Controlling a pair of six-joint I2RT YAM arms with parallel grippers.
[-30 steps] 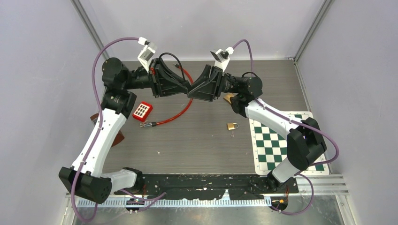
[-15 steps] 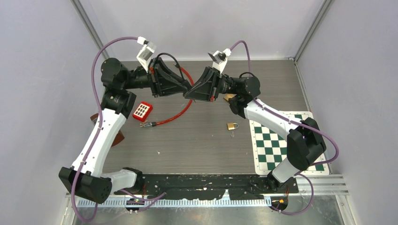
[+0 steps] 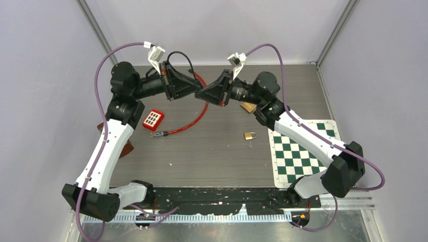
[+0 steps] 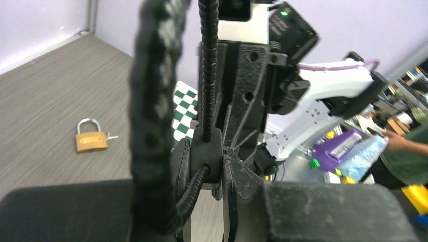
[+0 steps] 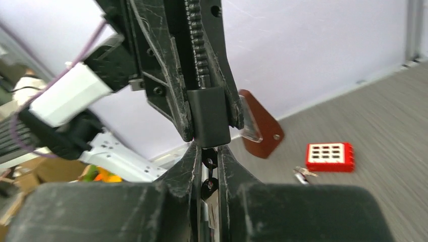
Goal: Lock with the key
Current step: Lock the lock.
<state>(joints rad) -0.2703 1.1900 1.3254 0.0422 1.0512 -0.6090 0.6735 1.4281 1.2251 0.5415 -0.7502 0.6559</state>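
Both arms are raised and meet tip to tip over the back of the table. My left gripper (image 3: 198,88) (image 4: 206,166) is shut on the black lock body (image 4: 208,141) (image 5: 208,118), whose ribbed black cable (image 4: 151,101) (image 3: 179,53) loops up past the camera. My right gripper (image 3: 203,95) (image 5: 206,151) faces it, shut on the black-headed key (image 5: 208,162). The key sits right under the lock body; its blade is hidden, so I cannot tell how deep it is in.
A brass padlock (image 3: 249,135) (image 4: 91,140) with a small key lies on the table centre-right. A red cable (image 3: 194,115), a red block (image 3: 153,119) (image 5: 330,157) and a chessboard mat (image 3: 303,154) also lie on the table. A brown wedge (image 5: 262,132) stands at the left.
My right gripper has closed on the key. Both grippers shifted slightly back, and the right arm's elbow swung out to the right.
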